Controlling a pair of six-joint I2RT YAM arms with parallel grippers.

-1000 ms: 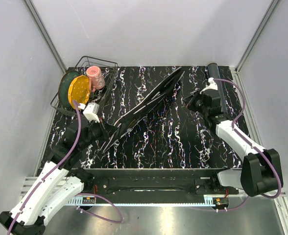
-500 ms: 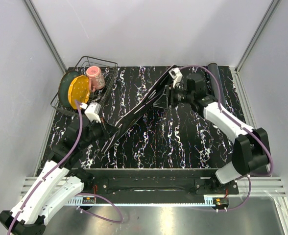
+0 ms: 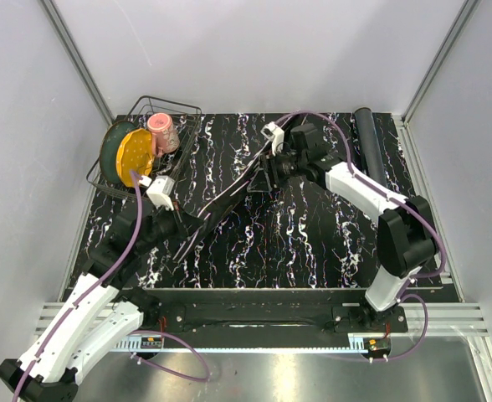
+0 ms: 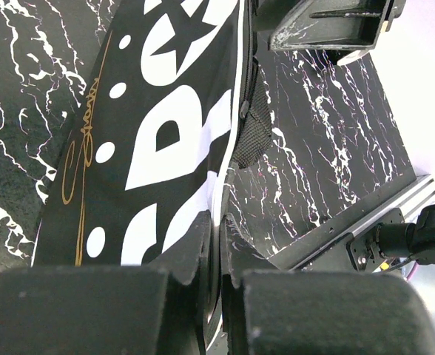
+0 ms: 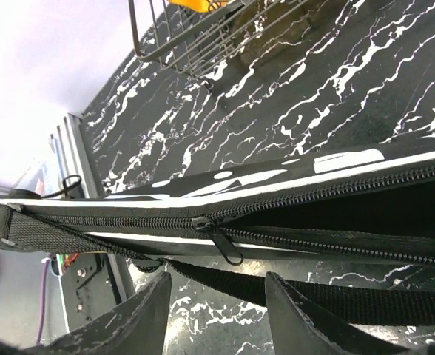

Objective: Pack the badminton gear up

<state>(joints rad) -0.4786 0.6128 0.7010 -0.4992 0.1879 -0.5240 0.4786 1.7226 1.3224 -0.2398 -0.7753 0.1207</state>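
Observation:
The big black bag (image 3: 229, 194) with white lettering stands on its edge, running diagonally across the marble table. My left gripper (image 3: 183, 223) is shut on the bag's near end, its fingers (image 4: 195, 248) pinching the bag's rim (image 4: 166, 111). My right gripper (image 3: 263, 176) hovers open at the bag's middle. In the right wrist view the zipper pull (image 5: 223, 244) hangs just above the gap of that gripper (image 5: 217, 299), the zip is open to its right, and a black webbing strap (image 5: 365, 299) crosses between the fingers. The long black tube (image 3: 366, 142) lies at the far right.
A wire basket (image 3: 183, 109) stands at the back left, holding a yellow plate (image 3: 135, 155), a green plate (image 3: 110, 146) and a pink cup (image 3: 162, 131). Its corner (image 5: 203, 44) shows in the right wrist view. Grey walls close in the table.
My right arm swung left from beside the tube to the bag's middle, and its gripper went from shut to open. The left gripper kept its hold on the bag.

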